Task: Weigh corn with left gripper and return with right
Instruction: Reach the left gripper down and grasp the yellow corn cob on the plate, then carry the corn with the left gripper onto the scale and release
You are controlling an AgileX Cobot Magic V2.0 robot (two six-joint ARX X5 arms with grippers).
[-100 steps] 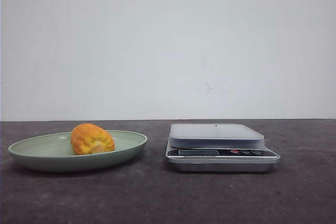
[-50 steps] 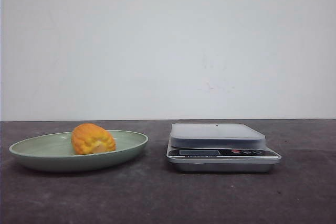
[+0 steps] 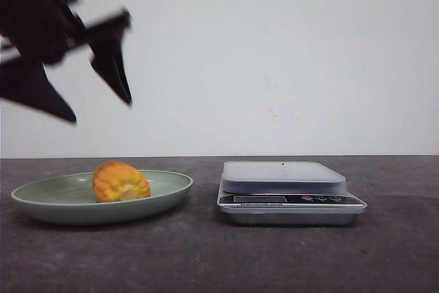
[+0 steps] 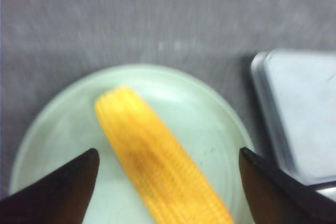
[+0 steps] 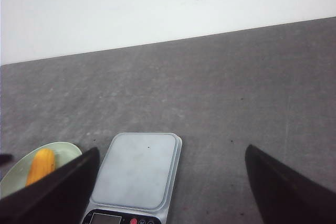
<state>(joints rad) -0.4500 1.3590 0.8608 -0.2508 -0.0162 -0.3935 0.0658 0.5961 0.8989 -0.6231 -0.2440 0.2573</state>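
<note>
The orange-yellow corn (image 3: 121, 182) lies in a pale green plate (image 3: 41, 200) at the left of the table. It also shows in the left wrist view (image 4: 157, 161) and small in the right wrist view (image 5: 41, 165). My left gripper (image 3: 99, 111) is open and empty, high above the plate and the corn. In the left wrist view its gripper (image 4: 168, 156) has the fingers wide on either side of the corn, well above it. A silver kitchen scale (image 3: 288, 190) stands right of the plate, its platform bare. My right gripper (image 5: 170, 153) is open and empty, high above the scale (image 5: 139, 174).
The plate (image 4: 63, 129) and the scale (image 4: 299, 114) stand side by side with a small gap on the dark grey table. A white wall runs behind.
My left gripper has come into the front view at the top left, above the plate. The corn, plate and scale have not moved.
</note>
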